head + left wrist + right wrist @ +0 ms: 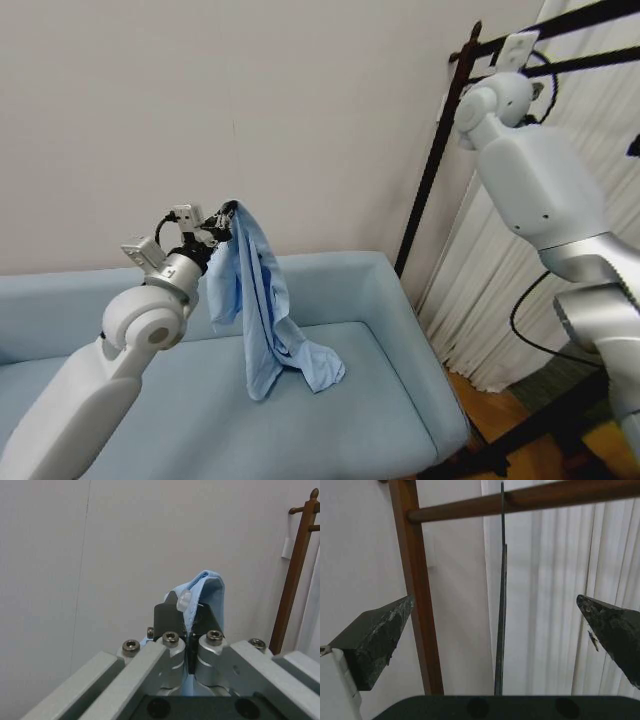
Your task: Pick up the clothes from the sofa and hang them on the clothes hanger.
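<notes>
The robot's left gripper [216,226], held up over the left half of a pale blue upholstered sofa [390,300], is clamped on the top edge of a light blue fabric garment [262,300]. The left wrist view shows its fingers pressed together on a fold of the cloth, with a small white button caught at the pinch.

The garment hangs from that single hold, its long axis close to vertical. The gathered top points up at the gripper, and the loose lower end trails off to the right at the seat cushion. Whether that end rests on the cushion or hangs just over it cannot be told.

The garment looks light, soft and limp. It will likely sag and swing from any one point, so a hold at the collar or shoulder edge seems best for draping it over a bar.

To the right stands the dark wooden clothes rack [432,165] beside white curtains [480,300]. The right gripper [495,600] is up at the rack's crossbar [545,495], its dark fingers [375,635] spread wide apart and holding nothing.
</notes>
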Controlling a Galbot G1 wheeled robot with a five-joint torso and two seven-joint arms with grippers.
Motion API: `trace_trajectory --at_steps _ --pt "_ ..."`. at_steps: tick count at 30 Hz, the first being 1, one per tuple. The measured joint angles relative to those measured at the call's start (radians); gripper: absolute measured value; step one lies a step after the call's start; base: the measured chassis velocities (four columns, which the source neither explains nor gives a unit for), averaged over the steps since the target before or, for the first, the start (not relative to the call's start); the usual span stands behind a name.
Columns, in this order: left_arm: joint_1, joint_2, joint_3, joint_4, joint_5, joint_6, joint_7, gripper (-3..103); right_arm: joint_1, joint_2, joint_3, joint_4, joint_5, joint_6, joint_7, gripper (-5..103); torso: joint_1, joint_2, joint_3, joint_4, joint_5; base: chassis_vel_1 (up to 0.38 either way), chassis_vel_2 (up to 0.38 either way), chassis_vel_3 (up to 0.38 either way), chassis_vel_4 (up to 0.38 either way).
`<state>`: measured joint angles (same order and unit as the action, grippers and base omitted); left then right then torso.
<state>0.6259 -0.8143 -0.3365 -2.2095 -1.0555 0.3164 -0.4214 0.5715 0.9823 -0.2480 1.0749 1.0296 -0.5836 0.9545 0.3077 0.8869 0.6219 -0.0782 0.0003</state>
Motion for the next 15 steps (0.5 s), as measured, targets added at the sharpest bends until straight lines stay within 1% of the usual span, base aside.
trace_trajectory --at_steps 1,2,3,6,8,12,14,15 --pt "0.003 -0.001 -0.001 -0.003 0.000 0.000 0.000 0 -0.002 0.003 0.002 -0.007 0.007 0.002 0.003 103 0.000 0.000 0.000 0.0001 -0.0002 0.000 0.000 0.000 0.000" --pt "0.005 -0.002 -0.002 -0.006 0.000 0.000 0.000 0 -0.004 0.006 0.004 -0.011 0.015 0.005 0.004 99 0.000 0.000 0.000 0.0002 -0.0004 0.000 0.000 0.000 0.000" --pt "0.005 -0.002 -0.002 -0.006 0.000 0.000 0.000 0 -0.004 0.006 0.004 -0.011 0.015 0.005 0.004 99 0.000 0.000 0.000 0.0002 -0.0004 0.000 0.000 0.000 0.000" --pt "0.009 -0.003 -0.005 -0.012 0.000 -0.001 0.000 0 -0.013 0.007 0.002 -0.011 0.025 0.013 0.004 84 0.000 0.000 0.000 0.0004 -0.0003 0.000 0.000 0.000 0.000" --pt "0.009 -0.003 -0.007 -0.014 0.000 -0.001 -0.001 0 -0.015 0.007 0.002 -0.011 0.026 0.014 0.005 84 0.000 0.000 0.000 0.0004 -0.0003 0.000 0.000 0.000 0.000" --pt "0.013 0.001 -0.013 -0.023 -0.005 -0.002 -0.001 0 -0.020 0.002 0.000 -0.018 0.031 0.017 0.009 62 0.000 0.000 0.000 0.0003 -0.0003 0.000 0.000 0.000 0.000" --pt "0.013 0.001 -0.014 -0.024 -0.006 -0.002 -0.001 0 -0.022 0.001 0.001 -0.020 0.032 0.017 0.009 62 0.000 0.000 0.000 0.0003 -0.0003 0.000 0.000 0.000 0.000" --pt "0.013 0.002 -0.015 -0.027 -0.007 -0.002 -0.001 0 -0.025 0.000 0.002 -0.023 0.032 0.017 0.009 57 0.000 0.000 0.000 0.0002 -0.0003 0.000 0.000 0.000 0.000"
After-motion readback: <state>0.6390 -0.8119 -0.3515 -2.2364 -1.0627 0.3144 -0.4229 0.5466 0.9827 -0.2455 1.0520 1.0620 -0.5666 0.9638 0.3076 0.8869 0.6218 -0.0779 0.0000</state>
